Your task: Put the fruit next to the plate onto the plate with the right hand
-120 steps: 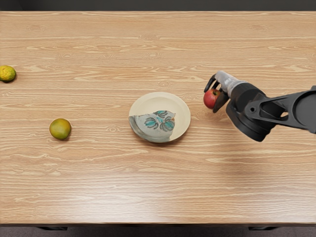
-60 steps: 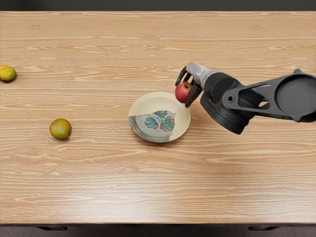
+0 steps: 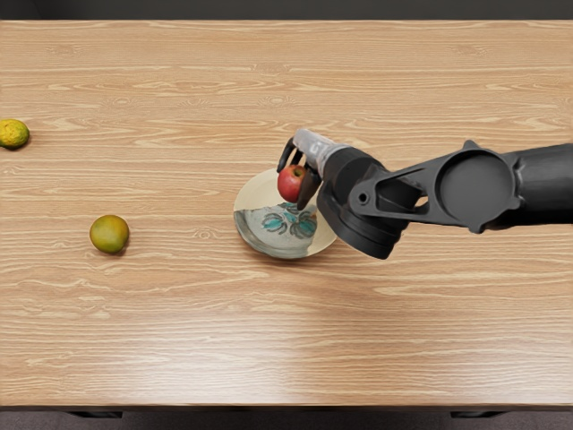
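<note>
A red apple (image 3: 289, 183) is held in my right hand (image 3: 298, 166), whose dark fingers are curled around it. The arm reaches in from the right edge. Hand and apple hover over the upper middle part of the cream plate (image 3: 253, 204), which has a teal pattern at its centre. The forearm hides the plate's right side. I cannot tell whether the apple touches the plate. The left arm does not show.
A yellow-green fruit (image 3: 109, 234) lies on the wooden table (image 3: 286, 340) well left of the plate. Another yellow-green fruit (image 3: 12, 133) sits at the table's far left edge.
My right hand has carried the apple leftwards, from the table right of the plate to above the plate. The two fruits at the left have not moved.
</note>
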{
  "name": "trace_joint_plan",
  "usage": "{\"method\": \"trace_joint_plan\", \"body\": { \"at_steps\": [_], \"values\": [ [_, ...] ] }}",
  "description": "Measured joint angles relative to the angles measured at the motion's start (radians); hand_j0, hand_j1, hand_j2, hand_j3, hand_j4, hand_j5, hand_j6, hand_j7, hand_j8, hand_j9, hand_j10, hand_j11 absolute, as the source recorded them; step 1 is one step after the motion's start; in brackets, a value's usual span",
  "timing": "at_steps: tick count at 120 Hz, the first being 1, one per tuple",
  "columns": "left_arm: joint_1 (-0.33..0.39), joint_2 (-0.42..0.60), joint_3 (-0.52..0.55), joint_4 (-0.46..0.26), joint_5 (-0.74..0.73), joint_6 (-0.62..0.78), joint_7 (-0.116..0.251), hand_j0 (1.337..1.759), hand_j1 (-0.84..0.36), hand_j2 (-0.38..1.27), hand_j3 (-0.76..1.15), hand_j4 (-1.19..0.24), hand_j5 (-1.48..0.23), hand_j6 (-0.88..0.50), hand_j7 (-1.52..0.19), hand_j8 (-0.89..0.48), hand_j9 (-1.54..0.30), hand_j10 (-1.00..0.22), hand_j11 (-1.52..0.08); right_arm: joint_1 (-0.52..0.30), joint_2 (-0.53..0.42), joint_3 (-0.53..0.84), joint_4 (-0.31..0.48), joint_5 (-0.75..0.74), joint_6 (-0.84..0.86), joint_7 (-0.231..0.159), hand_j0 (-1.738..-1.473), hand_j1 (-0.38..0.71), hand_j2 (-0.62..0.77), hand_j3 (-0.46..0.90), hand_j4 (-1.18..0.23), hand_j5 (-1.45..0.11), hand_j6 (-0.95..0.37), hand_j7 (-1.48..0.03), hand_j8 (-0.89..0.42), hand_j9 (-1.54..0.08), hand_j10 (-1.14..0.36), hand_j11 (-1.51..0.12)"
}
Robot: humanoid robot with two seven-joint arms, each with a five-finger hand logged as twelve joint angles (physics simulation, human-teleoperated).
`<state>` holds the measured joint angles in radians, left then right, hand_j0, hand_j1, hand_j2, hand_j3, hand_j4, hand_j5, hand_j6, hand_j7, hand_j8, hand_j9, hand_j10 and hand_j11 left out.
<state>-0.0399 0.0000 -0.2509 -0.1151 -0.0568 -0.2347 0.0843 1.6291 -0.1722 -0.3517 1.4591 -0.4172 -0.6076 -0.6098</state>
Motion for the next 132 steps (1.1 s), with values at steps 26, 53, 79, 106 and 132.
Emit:
{"method": "trace_joint_plan", "body": {
  "at_steps": [26, 53, 79, 106, 132],
  "values": [
    [0.000, 0.000, 0.000, 0.000, 0.000, 0.000, 0.000, 1.658, 0.35, 0.00, 0.00, 0.00, 0.00, 0.00, 0.00, 0.00, 0.00, 0.00, 0.00, -0.032, 0.015, -0.001, -0.024, -0.007, 0.000, 0.000, -1.654, 0.26, 0.27, 0.00, -0.54, -1.06, -0.39, -1.01, -0.42, -1.06, -0.75, -1.06],
    [0.000, 0.000, 0.001, 0.000, 0.000, 0.000, 0.000, 1.658, 0.35, 0.00, 0.00, 0.00, 0.00, 0.00, 0.00, 0.00, 0.00, 0.00, 0.00, -0.030, 0.016, 0.004, -0.023, -0.021, -0.003, -0.001, -1.656, -0.09, 0.11, 0.00, -0.24, -0.45, -0.18, -0.43, -0.19, -0.44, -0.32, -0.45],
    [0.000, 0.000, 0.001, 0.000, 0.000, 0.000, 0.000, 1.658, 0.35, 0.00, 0.00, 0.00, 0.00, 0.00, 0.00, 0.00, 0.00, 0.00, 0.00, -0.036, -0.011, 0.094, 0.023, -0.023, -0.003, -0.001, -1.657, -0.26, 0.04, 0.00, -0.08, -0.15, -0.06, -0.15, -0.07, -0.15, -0.11, -0.15],
    [0.002, 0.000, 0.000, 0.001, 0.000, 0.000, 0.000, 1.658, 0.35, 0.00, 0.00, 0.00, 0.00, 0.00, 0.00, 0.00, 0.00, 0.00, 0.00, -0.159, -0.095, 0.368, 0.124, -0.023, 0.005, -0.001, -1.658, -0.32, 0.01, 0.00, -0.03, -0.05, -0.02, -0.05, -0.02, -0.05, -0.04, -0.05],
    [0.002, 0.000, 0.001, 0.002, 0.001, 0.000, 0.000, 1.658, 0.35, 0.00, 0.00, 0.00, 0.00, 0.00, 0.00, 0.00, 0.00, 0.00, 0.00, -0.521, -0.209, 0.886, 0.138, 0.100, 0.497, -0.001, -1.658, -0.34, 0.00, 0.00, -0.01, -0.02, -0.01, -0.02, -0.01, -0.02, -0.01, -0.02]
  ]
}}
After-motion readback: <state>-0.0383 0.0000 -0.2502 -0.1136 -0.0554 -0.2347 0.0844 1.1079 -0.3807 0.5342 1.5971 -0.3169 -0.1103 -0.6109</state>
